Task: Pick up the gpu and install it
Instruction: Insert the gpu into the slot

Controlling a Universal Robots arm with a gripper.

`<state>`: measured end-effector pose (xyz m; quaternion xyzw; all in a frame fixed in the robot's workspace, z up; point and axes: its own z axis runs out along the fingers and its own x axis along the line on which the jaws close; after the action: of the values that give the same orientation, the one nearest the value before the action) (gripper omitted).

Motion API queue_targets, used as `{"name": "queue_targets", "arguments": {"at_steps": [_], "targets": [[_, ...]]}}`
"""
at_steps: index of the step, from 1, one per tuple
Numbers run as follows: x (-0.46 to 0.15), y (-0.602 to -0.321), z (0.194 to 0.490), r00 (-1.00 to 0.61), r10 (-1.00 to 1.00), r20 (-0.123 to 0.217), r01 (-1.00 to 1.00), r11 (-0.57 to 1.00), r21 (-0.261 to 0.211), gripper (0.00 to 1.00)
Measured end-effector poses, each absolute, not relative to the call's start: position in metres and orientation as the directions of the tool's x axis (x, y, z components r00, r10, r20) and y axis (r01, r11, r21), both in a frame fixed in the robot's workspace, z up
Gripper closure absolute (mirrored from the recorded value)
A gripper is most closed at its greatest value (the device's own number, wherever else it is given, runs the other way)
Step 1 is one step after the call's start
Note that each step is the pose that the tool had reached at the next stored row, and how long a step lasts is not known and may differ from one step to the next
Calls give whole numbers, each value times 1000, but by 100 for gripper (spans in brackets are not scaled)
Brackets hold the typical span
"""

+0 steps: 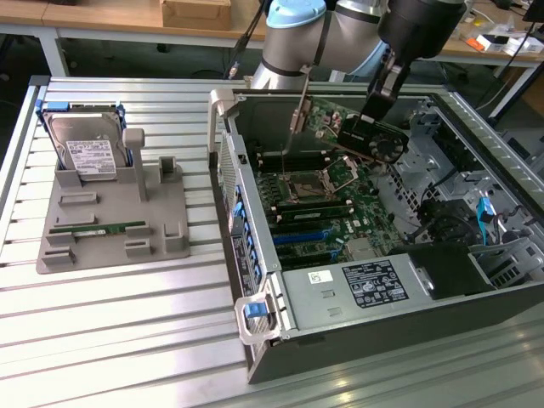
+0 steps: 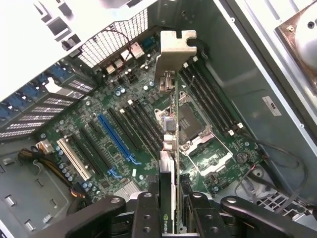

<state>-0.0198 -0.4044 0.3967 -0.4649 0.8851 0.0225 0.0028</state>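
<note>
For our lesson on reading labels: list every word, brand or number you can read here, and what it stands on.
"NVIDIA": on the gpu, clamped in the gripper.
Hard drive label: too small to read.
Power supply label: too small to read.
Case wall sticker: blurred.

There is one open dark-grey metal computer case [image 1: 382,336], one green motherboard [image 1: 374,200], one flat grey plastic parts stand [image 1: 110,246], one silver hard drive with a white label [image 1: 85,153], one narrow green memory stick [image 1: 98,229], one thin dark gpu with a silvery bracket [image 2: 174,54], one long blue slot [image 2: 116,139] and one long white slot [image 2: 74,158].
</note>
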Motion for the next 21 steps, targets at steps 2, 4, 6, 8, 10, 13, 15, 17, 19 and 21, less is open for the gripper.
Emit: {"name": "queue_targets", "arguments": {"at_steps": [2, 4, 6, 8, 10, 13, 15, 17, 19, 21], "targets": [[-20, -404, 396, -550, -835, -26, -835, 549, 37, 73], [-20, -404, 396, -526, -850, -26, -850, 525, 37, 73], [-20, -404, 396, -504, -864, -26, -864, 503, 37, 73], [-20, -404, 395, -475, -879, -26, -880, 474, 37, 73], [-20, -404, 395, -448, -894, -26, -894, 447, 37, 73], [-20, -404, 395, -417, -909, -26, -909, 416, 37, 73], [-20, -404, 395, -389, -921, -26, -921, 388, 37, 73], [-20, -404, 394, -362, -932, -26, -932, 361, 37, 73], [-20, -404, 394, -347, -937, -26, -937, 346, 37, 73], [-20, -404, 394, -326, -945, -26, -945, 325, 37, 73]]}}
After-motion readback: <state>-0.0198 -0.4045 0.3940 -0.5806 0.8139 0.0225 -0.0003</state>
